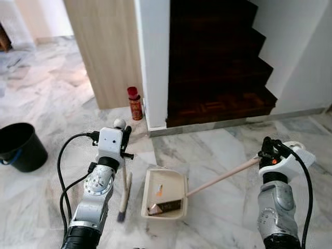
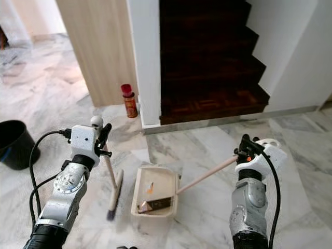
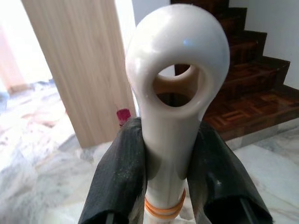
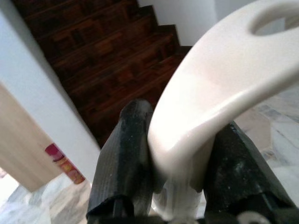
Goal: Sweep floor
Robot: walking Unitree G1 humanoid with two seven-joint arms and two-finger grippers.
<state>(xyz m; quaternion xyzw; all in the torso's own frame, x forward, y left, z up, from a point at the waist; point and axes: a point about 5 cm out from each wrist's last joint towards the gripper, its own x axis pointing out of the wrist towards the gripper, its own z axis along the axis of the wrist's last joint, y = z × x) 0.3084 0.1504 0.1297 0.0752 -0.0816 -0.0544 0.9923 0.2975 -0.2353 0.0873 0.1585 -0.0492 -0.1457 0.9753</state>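
With both tools in hand, the job looks to be mid-collection: the left gripper is clamped on the broom handle near its white cap, brush down on the floor just left of the dustpan. The right gripper grips the dustpan's long handle. Some debris already lies in the pan. Next, I judge, the brush must draw remaining dirt rightward over the pan's lip.

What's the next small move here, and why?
Probably keep the dustpan on the floor and go on sweeping with the broom beside it. Debris already lies inside the pan, the broom brush sits beside it, and both the left pincer and right pincer grip their handles.
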